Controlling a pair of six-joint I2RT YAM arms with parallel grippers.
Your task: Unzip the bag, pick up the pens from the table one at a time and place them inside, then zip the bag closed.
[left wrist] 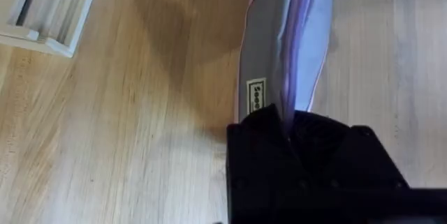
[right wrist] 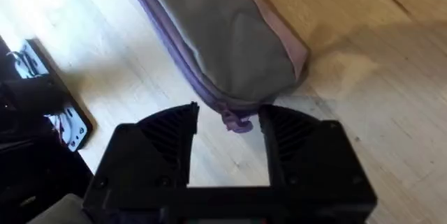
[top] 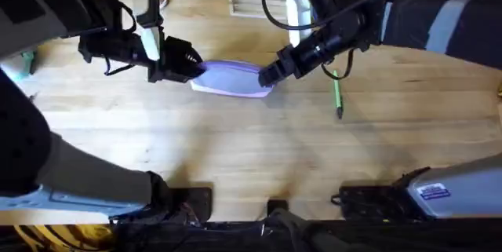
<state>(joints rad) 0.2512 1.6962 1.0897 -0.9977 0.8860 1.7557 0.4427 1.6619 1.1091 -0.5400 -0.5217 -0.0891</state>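
Note:
The lavender bag [top: 230,78] is held up above the table [top: 235,150] between my two grippers, its zipper closed along its length. My left gripper [top: 194,68] is shut on the bag's left end; in the left wrist view the black fingers [left wrist: 269,130] pinch the fabric of the bag [left wrist: 286,35]. At the bag's right end my right gripper [top: 271,74] stands open. In the right wrist view the purple zipper pull [right wrist: 236,121] hangs between the spread fingers [right wrist: 171,137], touching neither. A green pen [top: 337,95] lies on the wood to the right of the bag.
A white slatted frame [top: 255,3] lies at the table's far side, also seen from the left wrist [left wrist: 45,15]. A white and yellow stand [top: 294,1] rises behind the right arm. Bare wood stretches in front of the bag.

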